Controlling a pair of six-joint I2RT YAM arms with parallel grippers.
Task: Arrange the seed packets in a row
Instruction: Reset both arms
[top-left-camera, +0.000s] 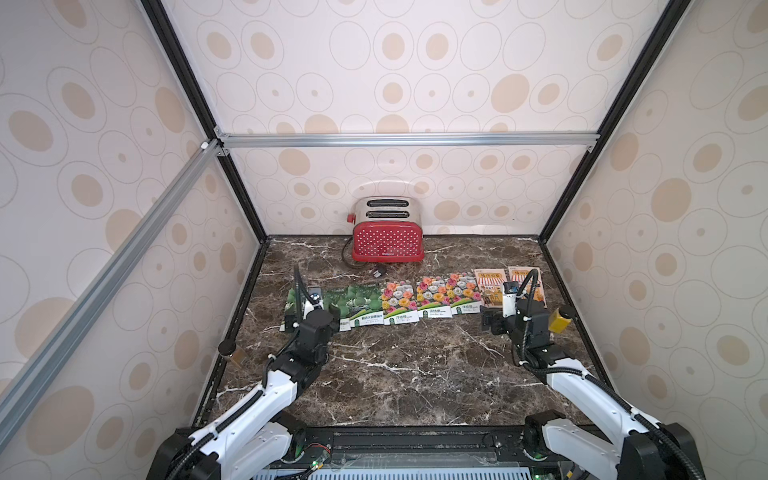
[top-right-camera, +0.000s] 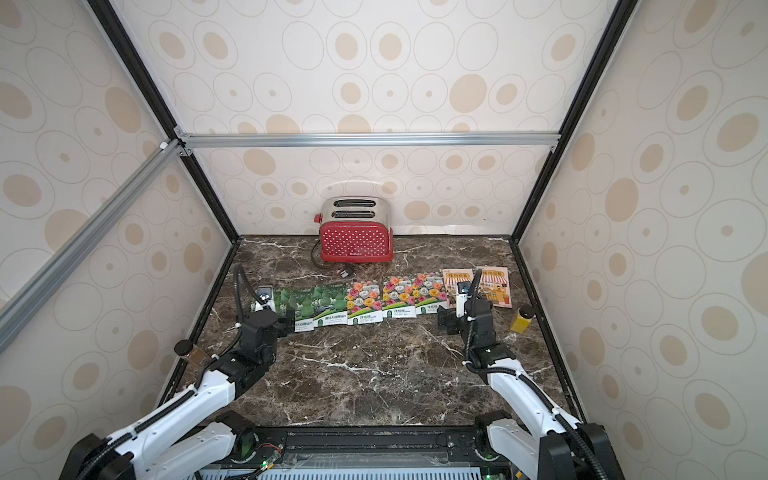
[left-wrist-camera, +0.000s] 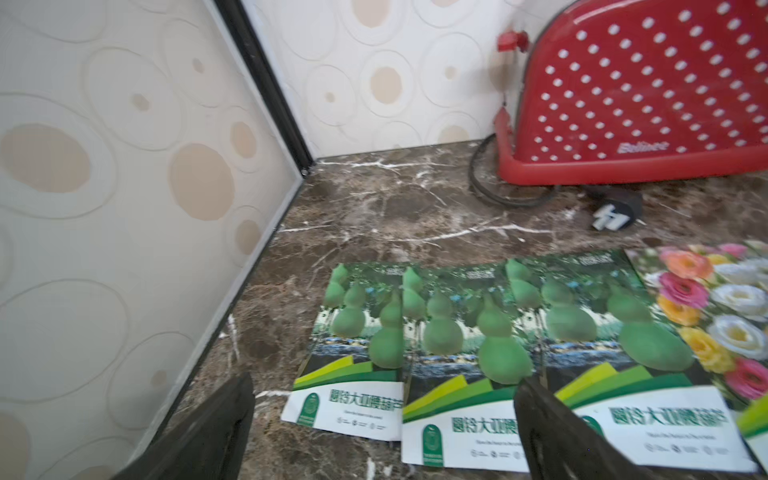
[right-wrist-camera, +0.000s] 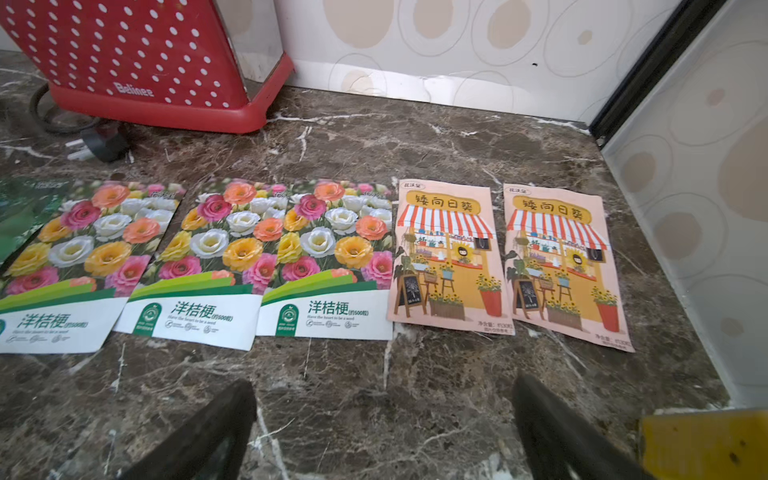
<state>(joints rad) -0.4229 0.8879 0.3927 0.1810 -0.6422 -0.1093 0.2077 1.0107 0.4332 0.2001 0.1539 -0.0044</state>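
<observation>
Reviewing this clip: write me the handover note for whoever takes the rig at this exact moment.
Left gripper: open, empty, at the near edge of the gourd packets.
Right gripper: open, empty, short of the row.
Packets: three gourd, three flower packets, two shop-print packets, face up in one row before the toaster.
Done: row laid; some edges overlap.
Left: probably only withdrawing both arms, perhaps evening the spacing.

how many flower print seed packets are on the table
3, mid-row, flat: left flower packet beside the green gourd packets; middle flower packet; right flower packet overlapping its edge, beside the shop-print packets. None looks hidden.
</observation>
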